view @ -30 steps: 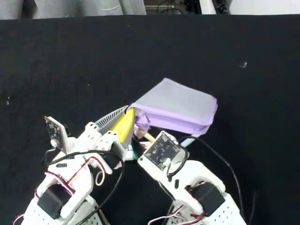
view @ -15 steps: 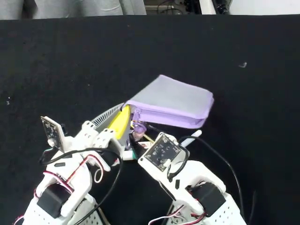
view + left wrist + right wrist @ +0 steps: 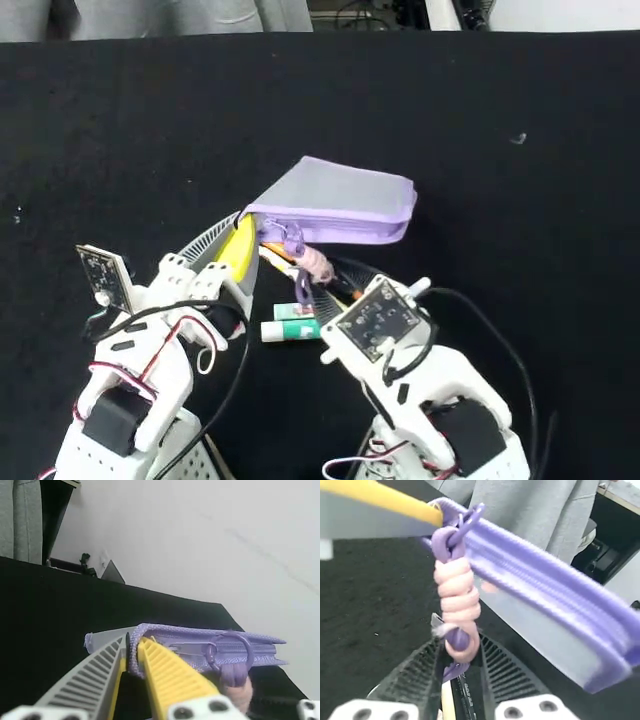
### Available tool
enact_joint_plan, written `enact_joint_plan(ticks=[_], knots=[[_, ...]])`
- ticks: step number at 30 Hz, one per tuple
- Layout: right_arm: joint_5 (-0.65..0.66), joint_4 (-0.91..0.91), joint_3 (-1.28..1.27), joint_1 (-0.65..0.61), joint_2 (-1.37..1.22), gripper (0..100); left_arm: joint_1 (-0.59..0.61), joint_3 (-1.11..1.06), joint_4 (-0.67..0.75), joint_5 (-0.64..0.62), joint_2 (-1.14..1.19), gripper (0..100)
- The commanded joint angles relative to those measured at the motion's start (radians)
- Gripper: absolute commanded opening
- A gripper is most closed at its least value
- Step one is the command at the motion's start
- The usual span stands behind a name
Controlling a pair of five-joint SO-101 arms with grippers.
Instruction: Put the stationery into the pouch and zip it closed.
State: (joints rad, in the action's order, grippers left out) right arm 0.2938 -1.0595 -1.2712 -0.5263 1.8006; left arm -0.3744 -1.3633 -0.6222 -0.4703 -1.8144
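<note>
Black table (image 3: 500,100); left claw (image 3: 240,224) pinches pouch (image 3: 345,195).

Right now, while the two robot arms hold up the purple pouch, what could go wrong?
1. The left gripper pinches just one corner of the tilted pouch; it might slip out.
2. The right gripper holds only the pink coiled pull; a hard tug may stretch it instead of moving the zip.
3. A green-and-white stick lies on the table outside the pouch; zipping now could leave it behind.
</note>
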Motion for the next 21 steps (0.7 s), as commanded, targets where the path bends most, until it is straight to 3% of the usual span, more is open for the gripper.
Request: enact_joint_plan(ticks=[1, 9, 21], knots=[[0.037, -0.028, 0.102, 0.06, 0.104, 1.1, 0.015, 0.007, 0.023, 0.021, -0.009, 3], [0.041, -0.089, 0.222, 0.302, 0.096, 1.1, 0.105, -0.068, 0.138, 0.044, -0.009, 3], [0.098, -0.083, 0.259, 0.506, 0.096, 1.1, 0.111, -0.099, 0.178, 0.044, -0.009, 3]])
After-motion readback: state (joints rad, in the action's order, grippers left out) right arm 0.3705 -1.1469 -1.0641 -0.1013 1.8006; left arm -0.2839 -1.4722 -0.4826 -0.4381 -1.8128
